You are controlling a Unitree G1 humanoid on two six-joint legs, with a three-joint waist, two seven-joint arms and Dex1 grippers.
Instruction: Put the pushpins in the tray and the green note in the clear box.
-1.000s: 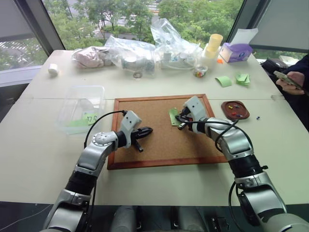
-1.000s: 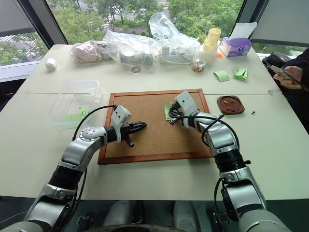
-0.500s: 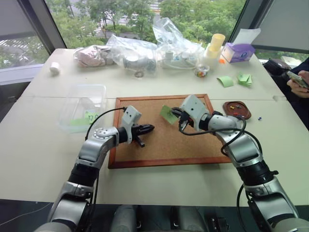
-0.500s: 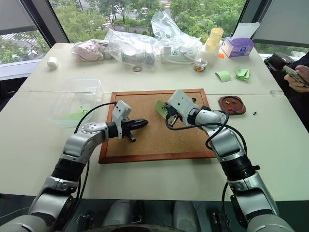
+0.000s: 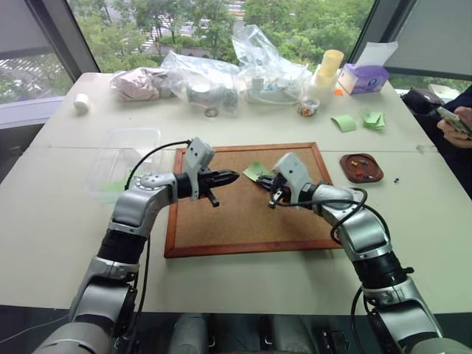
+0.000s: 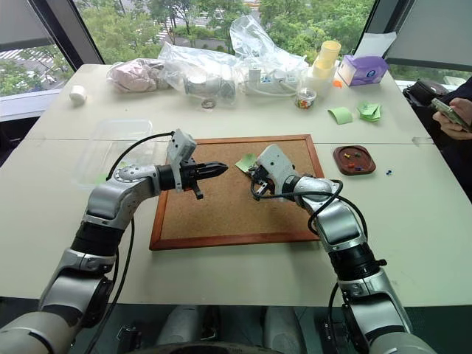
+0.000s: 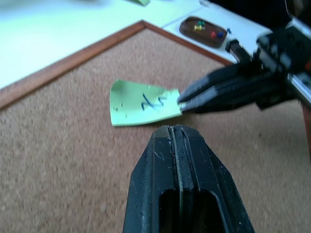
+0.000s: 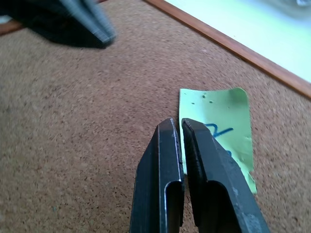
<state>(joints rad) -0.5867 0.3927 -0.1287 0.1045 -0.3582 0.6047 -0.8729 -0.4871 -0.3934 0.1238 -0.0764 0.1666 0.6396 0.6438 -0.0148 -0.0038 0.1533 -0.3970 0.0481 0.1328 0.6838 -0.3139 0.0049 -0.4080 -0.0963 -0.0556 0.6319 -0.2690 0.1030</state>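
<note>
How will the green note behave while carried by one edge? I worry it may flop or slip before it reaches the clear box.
Probably floppy: the green note is thin paper, already curling as it lies by the right gripper's fingertips. Likely very light, so quick swings might flutter it. Slipping seems possible if only a narrow strip ends up between the fingers.

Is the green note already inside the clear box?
No, the green note is on the cork board, lying loose by the right gripper's fingertips.
</note>
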